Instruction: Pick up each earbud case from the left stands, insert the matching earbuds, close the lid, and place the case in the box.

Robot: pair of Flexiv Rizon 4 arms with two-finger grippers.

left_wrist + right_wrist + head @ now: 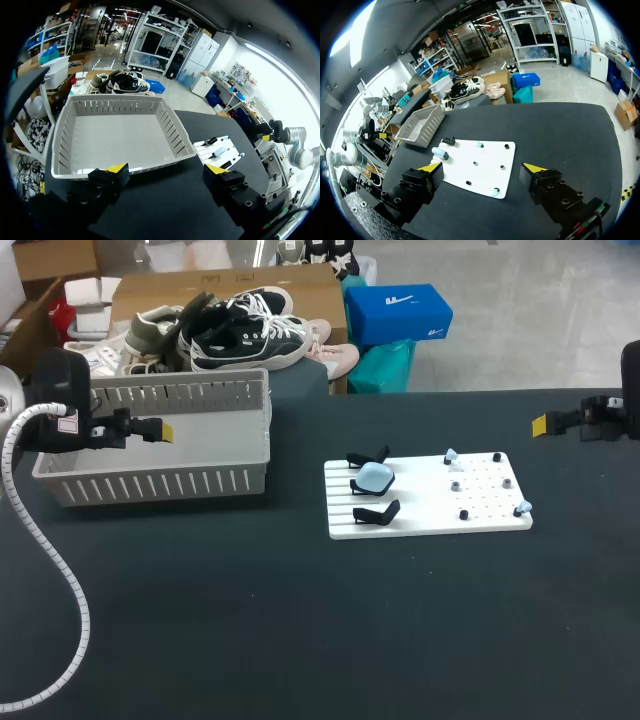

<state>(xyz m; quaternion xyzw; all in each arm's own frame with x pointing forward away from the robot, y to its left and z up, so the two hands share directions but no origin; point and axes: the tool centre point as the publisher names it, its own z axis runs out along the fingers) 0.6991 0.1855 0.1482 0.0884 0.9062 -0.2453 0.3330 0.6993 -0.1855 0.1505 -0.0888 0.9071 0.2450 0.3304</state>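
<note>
The blue earbud case (pixel 375 478) is sitting on the middle stand of the white board (pixel 420 522), close to the middle of the head view. I cannot tell if its lid is open. A black stand (pixel 368 456) is standing just above the case in that picture, and a second black stand (pixel 376 513) just below it. On the right half of the board, little pegs are sticking up. A pale blue earbud (pixel 450 455) is sitting near the board's top edge, and another pale blue earbud (pixel 522 508) is sitting at the board's lower right corner.

The board is lying flat on the black table (pixel 300 620). The grey box (pixel 160 480) is sitting on the table at the left of the head view, well apart from the board.

The left gripper (pixel 166 172) is hanging at the left edge of the head view, beside the box. In its own wrist view its two yellow tips are standing wide apart with nothing between them, and the box is lying just ahead of them.

The right gripper (pixel 482 170) is hanging at the right edge of the head view, well apart from the board. Its yellow tips are standing wide apart too, holding nothing. In its wrist view the board is lying ahead of the fingers, with the case at the far side.
</note>
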